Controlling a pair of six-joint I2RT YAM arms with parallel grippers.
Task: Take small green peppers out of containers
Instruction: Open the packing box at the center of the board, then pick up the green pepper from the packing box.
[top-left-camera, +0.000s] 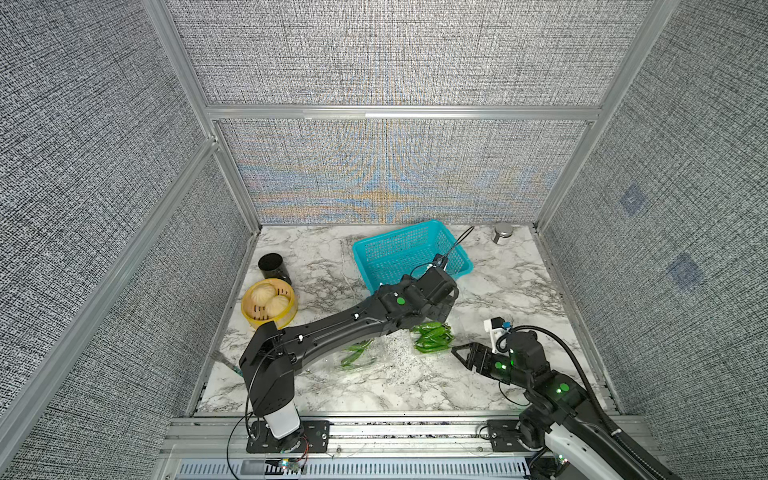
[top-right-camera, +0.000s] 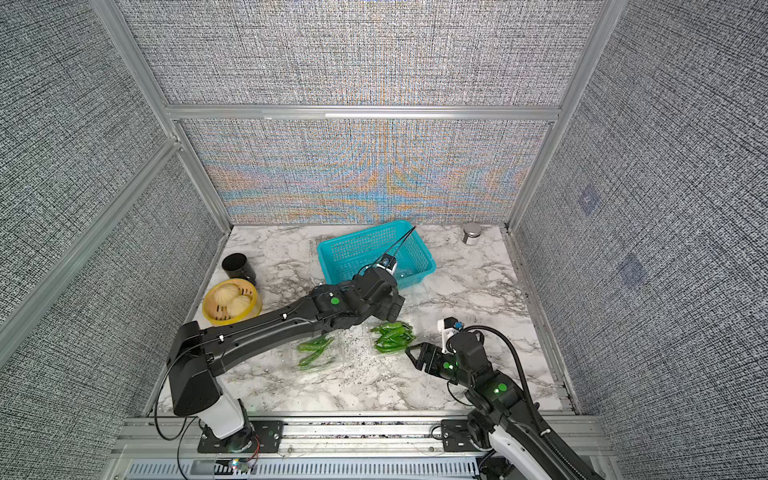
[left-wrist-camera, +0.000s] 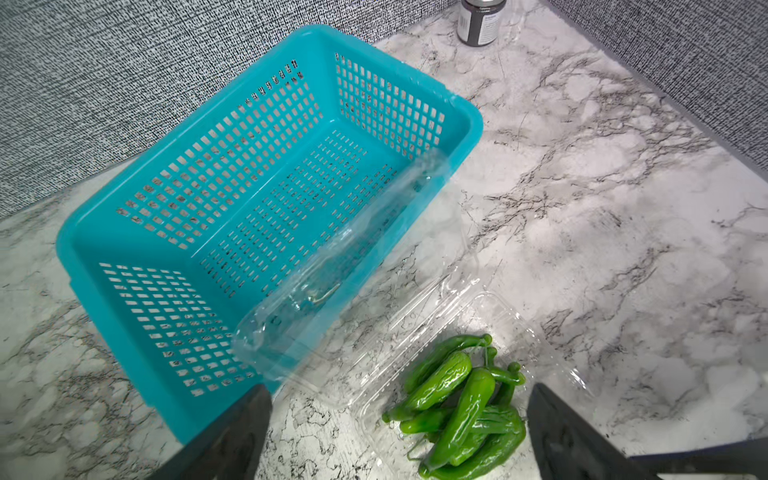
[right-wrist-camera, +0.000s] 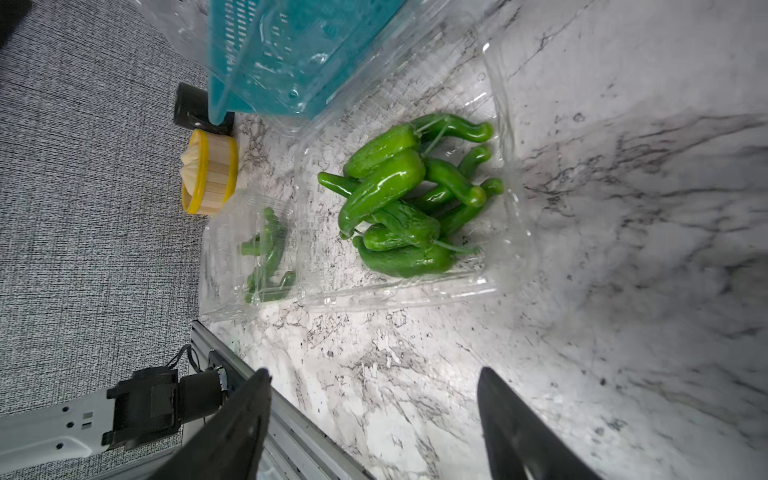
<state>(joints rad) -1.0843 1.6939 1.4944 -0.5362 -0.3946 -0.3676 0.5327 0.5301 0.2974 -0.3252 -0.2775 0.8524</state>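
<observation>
1. Small green peppers (top-left-camera: 432, 337), main pile: held in the open right container (left-wrist-camera: 536, 328), centre-right on the bench (top-left-camera: 519, 291). The lid is tipped back toward 12 o'clock, against the teal basket (top-left-camera: 399, 249).
2. Long axes in both top views are roughly 8–2 o'clock, with the pile partly stacked crosswise. Most stems are seen at the 2 o'clock end.
3. Smaller pepper group (top-right-camera: 316, 351): seen inside the left container (right-wrist-camera: 224, 270), at 9 o'clock of the main pile. Axes are also about 8–2 o'clock. Its lid state cannot be told.
4. Left gripper (left-wrist-camera: 399, 388): fingers spread wide, nothing held. It is positioned above the right container's 12 o'clock side and is hidden under the wrist in both top views.
5. Right gripper (top-left-camera: 459, 353): fingers apart, nothing held. It is placed at 4 o'clock of the main pile, pointed at about 10 o'clock, near the right container but not touching it.
6. Yellow steamer (top-left-camera: 270, 322): located at 9 o'clock on the bench, well apart from both containers.
</observation>
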